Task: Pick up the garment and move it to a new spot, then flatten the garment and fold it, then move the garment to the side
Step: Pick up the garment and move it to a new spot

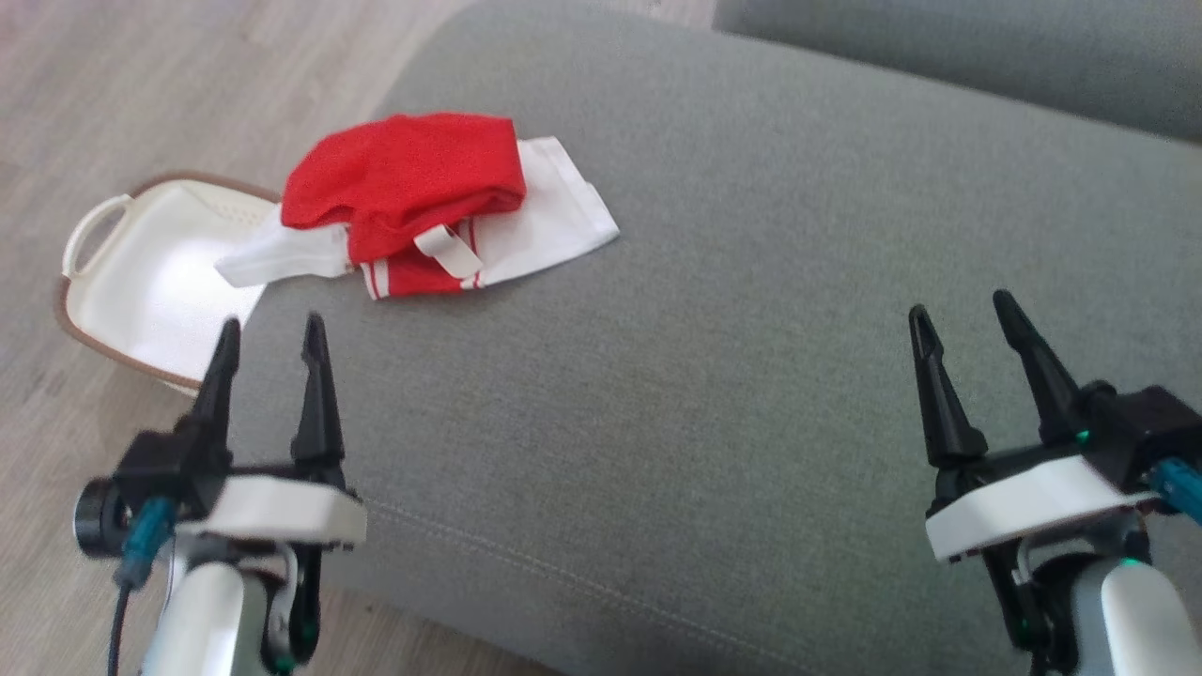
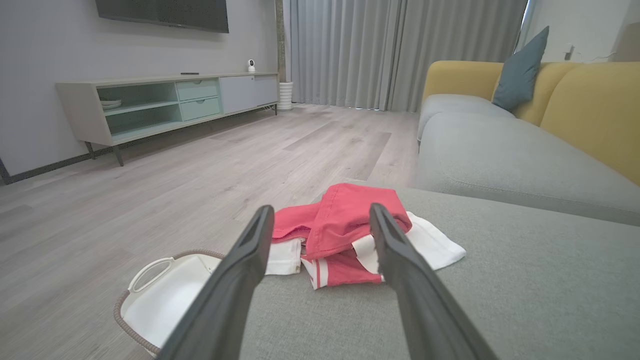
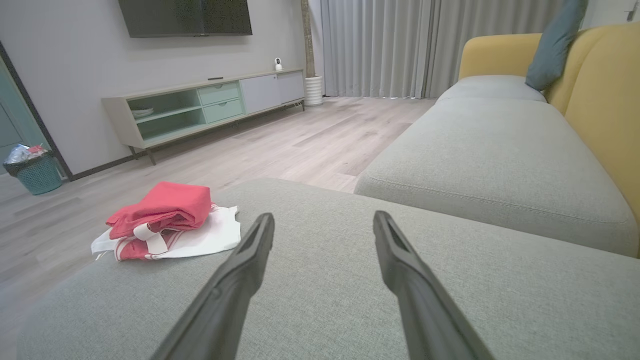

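Left gripper (image 1: 270,324): fingers spread wide, nothing held, short of the garment (image 1: 423,202). Right gripper (image 1: 961,305): likewise wide and empty, well apart from it. Garment, red over white, lies bunched at the far-left corner of the grey cushion (image 1: 704,376). Its long axis runs crosswise, left end overhanging toward the white basket (image 1: 160,282).

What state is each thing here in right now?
garment: bunched up, lying loose by the left edge of the cushion.
basket: upright on the floor, looks empty.
left tool: open, holding nothing.
right tool: open, holding nothing.
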Controlling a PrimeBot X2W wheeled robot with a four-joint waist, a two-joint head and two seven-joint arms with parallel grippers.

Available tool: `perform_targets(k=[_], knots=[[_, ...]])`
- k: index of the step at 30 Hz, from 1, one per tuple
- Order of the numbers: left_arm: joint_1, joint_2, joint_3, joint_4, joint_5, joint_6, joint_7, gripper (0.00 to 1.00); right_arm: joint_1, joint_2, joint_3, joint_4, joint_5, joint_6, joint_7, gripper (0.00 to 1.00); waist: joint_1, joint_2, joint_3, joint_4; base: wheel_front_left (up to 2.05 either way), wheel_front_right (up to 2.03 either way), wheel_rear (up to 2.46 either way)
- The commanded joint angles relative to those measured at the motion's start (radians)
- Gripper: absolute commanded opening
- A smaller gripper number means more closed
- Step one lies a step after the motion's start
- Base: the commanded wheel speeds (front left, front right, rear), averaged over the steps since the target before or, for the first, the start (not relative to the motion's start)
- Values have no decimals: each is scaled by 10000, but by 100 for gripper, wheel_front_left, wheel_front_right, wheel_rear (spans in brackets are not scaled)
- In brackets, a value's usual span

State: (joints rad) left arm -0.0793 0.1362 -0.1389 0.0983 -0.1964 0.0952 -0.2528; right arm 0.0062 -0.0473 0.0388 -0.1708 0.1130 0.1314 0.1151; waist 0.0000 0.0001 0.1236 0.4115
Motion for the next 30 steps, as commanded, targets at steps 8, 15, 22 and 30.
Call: perform_targets(k=[8,15,22,30], knots=[[-2708,-119,746,1190,-315,-483,-89,100,-1171,-492,377,-987,-279,-7,499,100,0,-1,1956,-650,0,0,0],[-5306,94,888,4953,-914,-1229,248,100,-1756,-791,494,-1302,-397,-7,765,100,0,-1,3232,-1078,0,0,0],[-7212,419,881,8631,-1318,-1711,1543,100,-2004,-895,515,-1328,-394,-7,761,100,0,-1,3634,-1300,0,0,0],[-8192,625,669,10428,-1446,-2001,2267,38,-2041,-825,463,-1265,-369,-7,708,100,0,-1,3709,-1421,0,0,0]])
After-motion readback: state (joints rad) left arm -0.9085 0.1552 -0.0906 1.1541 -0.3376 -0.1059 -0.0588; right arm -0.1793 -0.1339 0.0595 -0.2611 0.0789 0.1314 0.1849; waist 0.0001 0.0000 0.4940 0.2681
